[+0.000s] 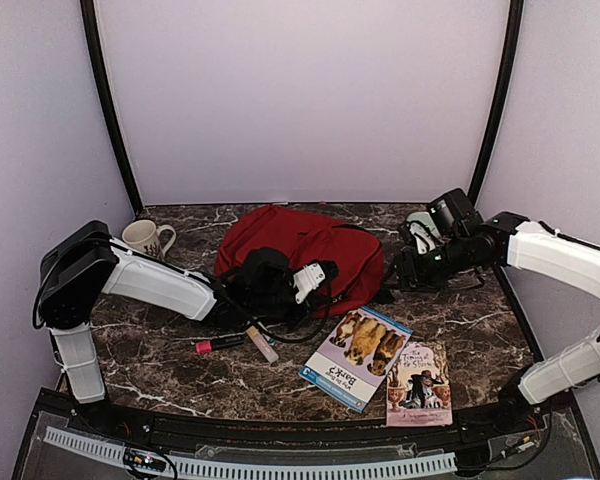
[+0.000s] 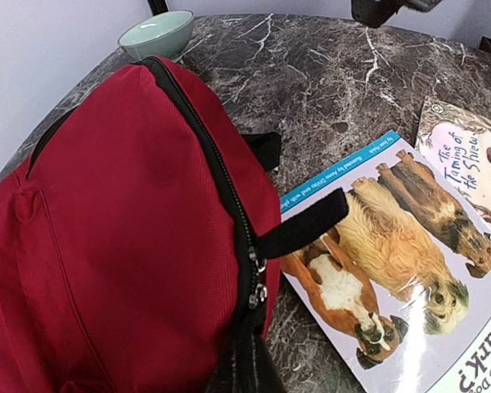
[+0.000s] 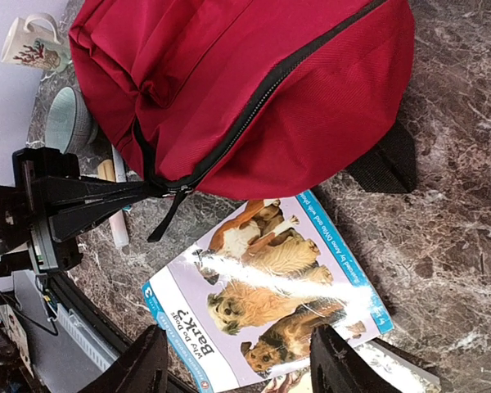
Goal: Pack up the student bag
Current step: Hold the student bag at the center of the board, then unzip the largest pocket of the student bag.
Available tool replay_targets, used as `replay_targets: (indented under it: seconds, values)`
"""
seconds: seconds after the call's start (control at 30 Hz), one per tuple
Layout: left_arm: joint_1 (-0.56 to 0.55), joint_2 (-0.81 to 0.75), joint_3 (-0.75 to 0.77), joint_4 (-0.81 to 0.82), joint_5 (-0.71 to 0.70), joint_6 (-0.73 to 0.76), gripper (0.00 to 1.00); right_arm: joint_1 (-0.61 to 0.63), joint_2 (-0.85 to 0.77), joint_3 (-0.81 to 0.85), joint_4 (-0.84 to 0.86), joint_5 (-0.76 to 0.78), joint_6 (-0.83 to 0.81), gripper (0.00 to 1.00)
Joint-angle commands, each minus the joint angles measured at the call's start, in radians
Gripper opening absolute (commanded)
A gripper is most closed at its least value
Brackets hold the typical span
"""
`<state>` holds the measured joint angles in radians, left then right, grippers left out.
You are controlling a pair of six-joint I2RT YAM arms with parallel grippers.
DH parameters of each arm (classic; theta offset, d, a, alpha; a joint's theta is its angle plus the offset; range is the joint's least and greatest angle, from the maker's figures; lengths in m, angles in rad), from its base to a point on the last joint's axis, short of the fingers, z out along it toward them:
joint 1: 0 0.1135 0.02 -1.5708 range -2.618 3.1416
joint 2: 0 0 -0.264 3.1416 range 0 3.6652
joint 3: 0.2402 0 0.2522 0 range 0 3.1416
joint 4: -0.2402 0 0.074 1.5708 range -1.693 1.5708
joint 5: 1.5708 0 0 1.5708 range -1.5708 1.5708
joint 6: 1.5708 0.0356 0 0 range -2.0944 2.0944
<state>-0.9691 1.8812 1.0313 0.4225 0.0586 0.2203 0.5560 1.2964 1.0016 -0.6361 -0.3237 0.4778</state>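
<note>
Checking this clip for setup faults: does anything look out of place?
A black strap of the student bag lies beside the dog book, which sits askew. Nothing else stands out.

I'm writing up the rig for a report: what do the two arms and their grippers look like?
The left arm and right arm have white shell links and black joints. The left gripper and right gripper are black, with flat tapering fingers.

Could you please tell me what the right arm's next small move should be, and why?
Probably bring the open right gripper to the zip pull: the zip on the bag looks closed, the left gripper pinches the bag beside it, and the dog book lies outside.
</note>
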Motion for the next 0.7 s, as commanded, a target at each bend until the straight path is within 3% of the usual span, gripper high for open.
replay_targets:
  seconds: [0.0,0.5,0.67]
  values:
    - [-0.008,-0.054,-0.007,0.023,-0.007,-0.011,0.00,0.042,0.060,0.060,0.041,-0.014,0.006,0.59]
    - [-0.014,-0.054,0.005,-0.013,-0.007,-0.021,0.00,0.139,0.374,0.267,0.027,-0.113,-0.008,0.59]
    - [-0.016,-0.051,0.001,-0.005,-0.011,-0.035,0.00,0.142,0.425,0.276,0.021,-0.144,-0.008,0.52]
